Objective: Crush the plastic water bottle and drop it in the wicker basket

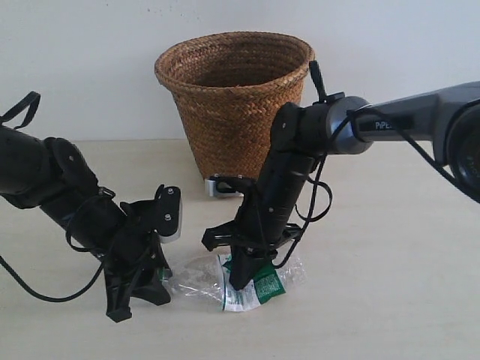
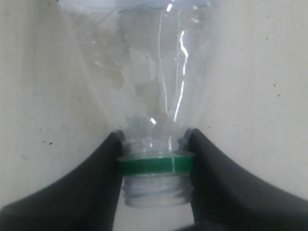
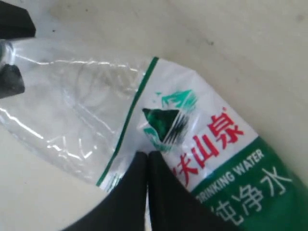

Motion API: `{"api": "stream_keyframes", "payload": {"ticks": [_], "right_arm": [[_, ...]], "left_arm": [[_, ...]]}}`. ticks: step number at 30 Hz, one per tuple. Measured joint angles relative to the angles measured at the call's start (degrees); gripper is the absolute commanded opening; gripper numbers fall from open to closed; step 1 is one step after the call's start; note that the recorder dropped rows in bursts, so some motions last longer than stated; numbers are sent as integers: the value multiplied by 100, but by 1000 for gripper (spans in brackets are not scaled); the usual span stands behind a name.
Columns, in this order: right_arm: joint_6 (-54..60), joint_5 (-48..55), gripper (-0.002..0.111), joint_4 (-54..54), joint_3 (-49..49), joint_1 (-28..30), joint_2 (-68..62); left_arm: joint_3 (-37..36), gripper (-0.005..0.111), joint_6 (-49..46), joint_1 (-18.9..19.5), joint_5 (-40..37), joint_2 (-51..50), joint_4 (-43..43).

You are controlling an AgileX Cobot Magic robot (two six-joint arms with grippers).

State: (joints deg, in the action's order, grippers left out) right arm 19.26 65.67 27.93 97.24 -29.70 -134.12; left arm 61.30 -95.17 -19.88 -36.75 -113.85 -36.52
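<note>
The plastic water bottle (image 1: 255, 289) lies flattened on the table in front of the wicker basket (image 1: 234, 97), its green-and-white label (image 3: 211, 144) creased. My left gripper (image 1: 159, 279) is shut on the bottle's neck (image 2: 156, 163), one finger on each side of the green ring; the threaded mouth has no cap. The clear body (image 2: 154, 86) stretches away from it. My right gripper (image 3: 147, 156) is shut, its two fingers together with nothing between them, and their tips press down on the label's edge (image 1: 238, 281).
A small white and silver part of the right arm's wrist shows against the foot of the basket. The right arm (image 1: 390, 120) reaches in from the right, level with the basket's side. A pale wall stands close behind. Black cables hang from both arms.
</note>
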Motion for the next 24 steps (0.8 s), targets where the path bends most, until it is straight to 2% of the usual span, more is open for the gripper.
{"api": "stream_keyframes", "payload": {"ticks": [11, 24], "right_arm": [[-75, 546, 0, -125, 509, 0, -44], [309, 315, 0, -218, 489, 10, 880]], "left_arm": [[0, 5, 11, -5, 0, 0, -47], [0, 5, 10, -5, -23, 0, -68]]}}
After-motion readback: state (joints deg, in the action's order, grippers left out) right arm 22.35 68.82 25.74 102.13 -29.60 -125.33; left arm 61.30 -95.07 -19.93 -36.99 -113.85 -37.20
